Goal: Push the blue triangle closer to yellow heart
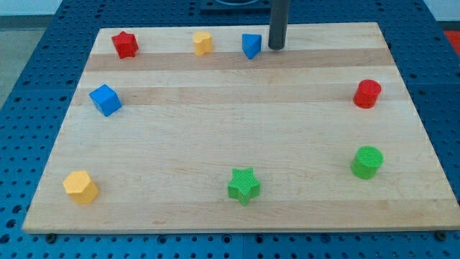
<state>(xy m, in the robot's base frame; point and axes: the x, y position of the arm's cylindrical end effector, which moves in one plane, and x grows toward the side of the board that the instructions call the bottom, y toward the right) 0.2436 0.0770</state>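
The blue triangle (250,45) sits near the view's top edge of the wooden board (230,137). The yellow heart (203,42) lies to its left, a short gap apart. My tip (277,47) rests on the board just right of the blue triangle, apart from it by a small gap. The dark rod rises out of the view's top.
A red star (124,44) is at the top left and a blue cube (106,99) at the left. A yellow hexagon block (80,186) is at the bottom left, a green star (244,185) at the bottom middle. A green cylinder (367,161) and a red cylinder (368,93) are at the right.
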